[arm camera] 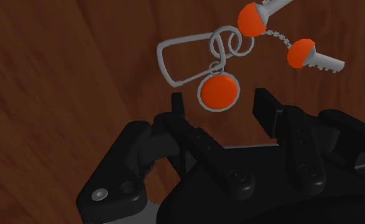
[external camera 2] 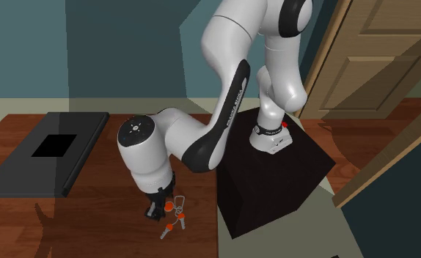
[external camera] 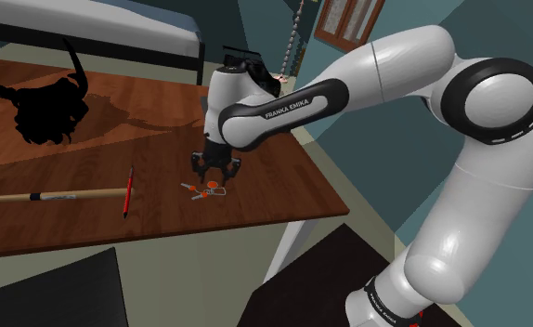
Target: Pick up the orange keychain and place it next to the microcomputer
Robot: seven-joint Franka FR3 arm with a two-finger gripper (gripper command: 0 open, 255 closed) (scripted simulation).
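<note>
Arm [external camera: 478, 186]: glossy white shells, dark joint bands; "FRANKA EMIKA" in white on black strip just behind wrist. Gripper [arm camera: 220, 103] all black, blocky, w/ small screws behind fingers [arm camera: 267, 111].

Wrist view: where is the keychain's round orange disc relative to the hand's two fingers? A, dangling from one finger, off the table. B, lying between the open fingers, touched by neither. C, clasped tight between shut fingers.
B: the orange disc lies on the wooden table in the gap of the open hand, with bare wood showing between it and each of the fingers.
</note>
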